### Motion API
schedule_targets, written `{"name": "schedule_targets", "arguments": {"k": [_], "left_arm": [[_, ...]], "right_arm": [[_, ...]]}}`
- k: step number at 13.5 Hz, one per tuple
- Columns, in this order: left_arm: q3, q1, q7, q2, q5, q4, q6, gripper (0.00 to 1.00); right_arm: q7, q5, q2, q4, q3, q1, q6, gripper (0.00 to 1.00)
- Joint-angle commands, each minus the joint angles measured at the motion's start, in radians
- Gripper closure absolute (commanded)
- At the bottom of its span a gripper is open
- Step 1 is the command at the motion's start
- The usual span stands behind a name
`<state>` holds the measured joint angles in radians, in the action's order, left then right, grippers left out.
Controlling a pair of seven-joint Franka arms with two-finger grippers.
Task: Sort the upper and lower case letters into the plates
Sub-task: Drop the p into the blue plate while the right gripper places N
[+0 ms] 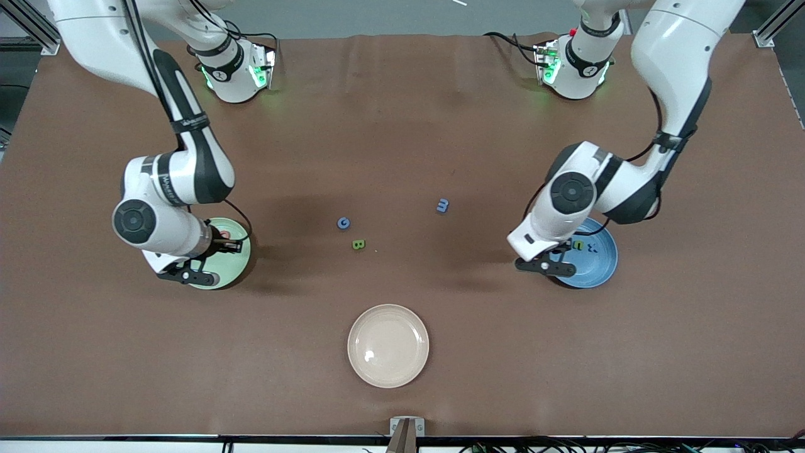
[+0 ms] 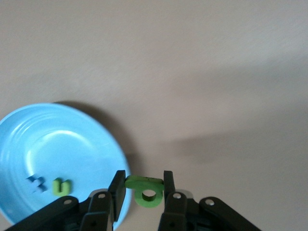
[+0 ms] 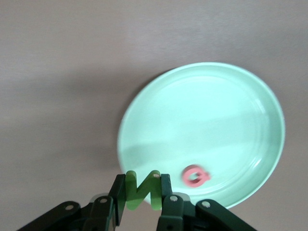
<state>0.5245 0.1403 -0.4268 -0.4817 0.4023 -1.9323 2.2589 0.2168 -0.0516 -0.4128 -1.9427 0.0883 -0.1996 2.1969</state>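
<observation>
The left gripper is hanging over the table just beside the rim of the blue plate, fingers pinching a green small letter w/ a round hole in it; which letter it is can't be told from this angle. The blue plate is sitting toward the left arm's end of the table, and in it a blue x and a green small letter u are lying side by side, apart from each other.

The right gripper is hanging over the edge of the pale green plate, which is sitting toward the right arm's end of the table. Its fingers are clamping a green capital N. A red capital, prob. a Q, is lying in that plate near the rim.

Mid-table, three letters are lying loose on the brown mat: a blue m, a blue capital G and a green capital B. The B is just beside the G and nearer the front camera; the m is well apart from both, toward the left arm's end.

A cream plate is resting near the mat's front edge, about midway between the two ends.
</observation>
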Motion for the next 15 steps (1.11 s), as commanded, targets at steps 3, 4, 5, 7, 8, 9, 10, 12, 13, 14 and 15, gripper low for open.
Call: {"name": "schedule_targets", "arguments": {"k": [3, 4, 5, 7, 8, 9, 10, 12, 13, 14, 15], "left_arm": [[0.066, 0.206, 0.144, 0.066, 0.036, -0.177, 0.128, 0.78], [0.066, 0.229, 0.146, 0.061, 0.079, -0.194, 0.148, 0.78], [0.066, 0.242, 0.146, 0.055, 0.101, -0.209, 0.174, 0.78], [0.066, 0.249, 0.145, 0.048, 0.107, -0.238, 0.223, 0.78], [0.066, 0.249, 0.142, 0.041, 0.109, -0.246, 0.232, 0.77], [0.066, 0.246, 0.134, 0.040, 0.109, -0.249, 0.235, 0.77], [0.066, 0.242, 0.129, 0.034, 0.109, -0.254, 0.235, 0.77], [0.066, 0.239, 0.129, 0.026, 0.109, -0.257, 0.245, 0.77], [0.065, 0.239, 0.129, 0.022, 0.110, -0.267, 0.258, 0.77], [0.065, 0.240, 0.128, 0.018, 0.125, -0.270, 0.267, 0.76], [0.065, 0.245, 0.128, 0.008, 0.145, -0.271, 0.272, 0.74]], "right_arm": [[-0.109, 0.007, 0.017, -0.169, -0.024, 0.080, 0.233, 1.00], [-0.111, 0.003, 0.013, -0.180, -0.025, 0.080, 0.254, 1.00], [-0.111, -0.002, 0.005, -0.186, -0.027, 0.078, 0.279, 0.99], [-0.108, -0.005, -0.017, -0.187, -0.030, 0.072, 0.311, 0.99], [-0.108, -0.007, -0.021, -0.187, -0.032, 0.071, 0.317, 0.99], [-0.108, -0.019, -0.027, -0.187, -0.036, 0.069, 0.317, 0.99], [-0.109, -0.030, -0.029, -0.187, -0.044, 0.069, 0.317, 0.99], [-0.109, -0.047, -0.030, -0.188, -0.051, 0.069, 0.317, 0.99], [-0.109, -0.047, -0.034, -0.190, -0.051, 0.068, 0.316, 0.99], [-0.108, -0.047, -0.037, -0.190, -0.051, 0.068, 0.308, 0.98], [-0.105, -0.047, -0.038, -0.188, -0.051, 0.063, 0.304, 0.97]]}}
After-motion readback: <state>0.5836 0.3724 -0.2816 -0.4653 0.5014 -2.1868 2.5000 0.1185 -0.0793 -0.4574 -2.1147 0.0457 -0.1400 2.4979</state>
